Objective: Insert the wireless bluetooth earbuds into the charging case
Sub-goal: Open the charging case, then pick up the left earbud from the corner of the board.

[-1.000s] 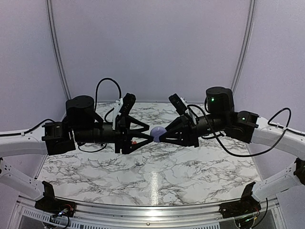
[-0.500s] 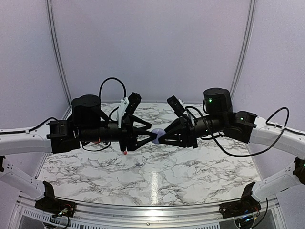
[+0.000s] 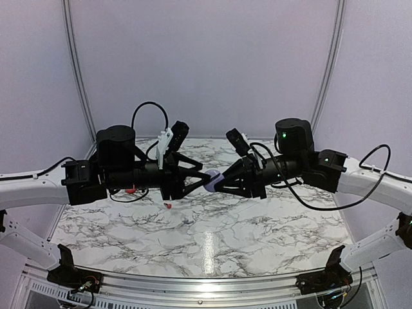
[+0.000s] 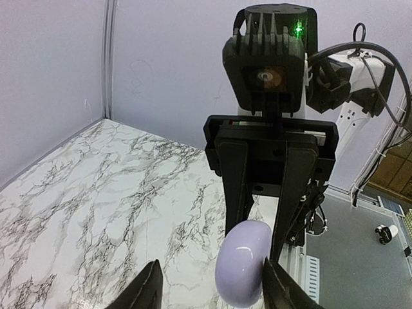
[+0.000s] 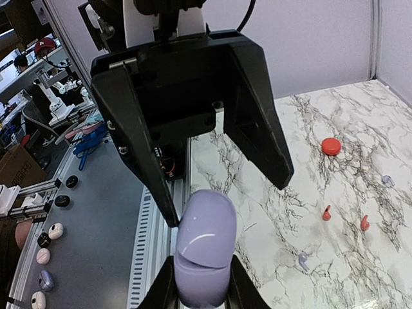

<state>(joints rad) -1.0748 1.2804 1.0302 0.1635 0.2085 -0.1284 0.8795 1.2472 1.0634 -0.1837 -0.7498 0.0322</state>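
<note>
My right gripper is shut on the base of a lavender charging case, held in the air above the table; a seam shows between its lid and base. My left gripper faces it, open, with the case between its jaws: one finger touches the lid's edge, the other stands apart. In the top view both grippers meet at the case. Two tiny red earbuds lie on the marble; one earbud shows below the left arm.
A round red case rests farther back on the marble table. Two small lavender earbuds also lie there. A metal rail runs along the table's near edge.
The left gripper has rolled at the wrist and its jaws have narrowed a little around the case. The right gripper has kept its hold, almost still.
</note>
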